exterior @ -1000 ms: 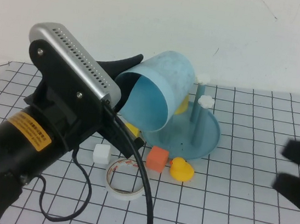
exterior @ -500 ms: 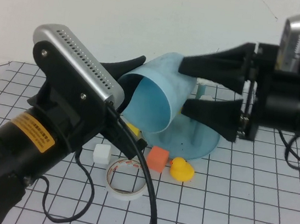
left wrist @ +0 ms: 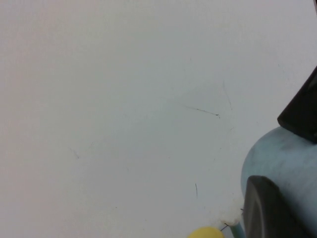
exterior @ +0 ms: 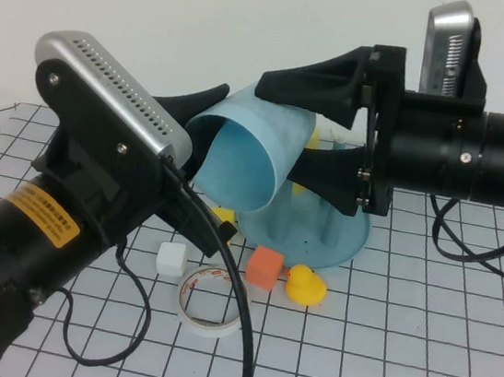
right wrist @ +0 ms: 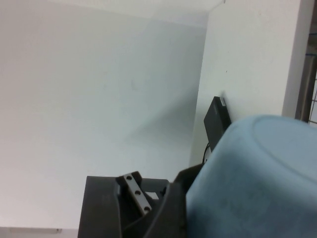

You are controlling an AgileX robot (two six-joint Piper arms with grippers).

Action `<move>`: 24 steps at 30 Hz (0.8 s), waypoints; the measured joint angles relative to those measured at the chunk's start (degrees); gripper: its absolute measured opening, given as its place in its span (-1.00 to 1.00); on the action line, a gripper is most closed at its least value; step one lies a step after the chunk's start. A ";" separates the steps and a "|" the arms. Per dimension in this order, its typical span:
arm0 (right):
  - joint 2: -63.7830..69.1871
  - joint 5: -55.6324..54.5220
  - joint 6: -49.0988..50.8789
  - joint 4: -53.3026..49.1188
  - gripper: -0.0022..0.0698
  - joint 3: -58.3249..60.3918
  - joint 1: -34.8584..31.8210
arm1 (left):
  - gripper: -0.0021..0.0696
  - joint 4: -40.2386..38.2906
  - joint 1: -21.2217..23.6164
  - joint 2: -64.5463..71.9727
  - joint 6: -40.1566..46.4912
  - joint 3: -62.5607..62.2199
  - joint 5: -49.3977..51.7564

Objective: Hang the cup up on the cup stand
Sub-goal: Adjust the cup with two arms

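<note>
The cup [exterior: 247, 155] is plain light blue, held by the black left gripper [exterior: 205, 136], with the black right gripper [exterior: 283, 128] open around it. At its 5 o'clock, the cup stand [exterior: 340, 228] is teal-blue. The surface [exterior: 418, 341] is white with a dark grid. On it sit an orange cube [exterior: 263, 266], a yellow duck [exterior: 305, 285], a white cube [exterior: 171, 258] and a white tape roll [exterior: 209, 300].

Cup [exterior: 247, 155]: light blue, tapered, plain; held off the tabletop, tipped on its side, open mouth toward the camera.
Cup stand [exterior: 342, 242]: round teal-blue dish, upright pegs, on the tabletop behind the cup, largely hidden; caps probably white.
</note>
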 joint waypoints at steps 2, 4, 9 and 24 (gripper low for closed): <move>0.13 -0.71 0.13 0.20 0.93 0.00 0.21 | -0.90 -0.10 0.11 0.00 0.00 0.00 0.22; 0.21 -0.84 0.24 0.31 0.93 0.00 0.29 | -0.90 -0.21 0.11 0.00 0.00 0.00 0.40; 0.21 -1.16 0.45 0.31 0.92 0.00 0.29 | -0.90 -0.21 0.11 0.24 0.00 0.00 0.40; 0.70 -3.72 -3.44 0.10 0.70 0.00 0.29 | -0.18 -0.03 0.01 2.78 -0.11 0.00 1.24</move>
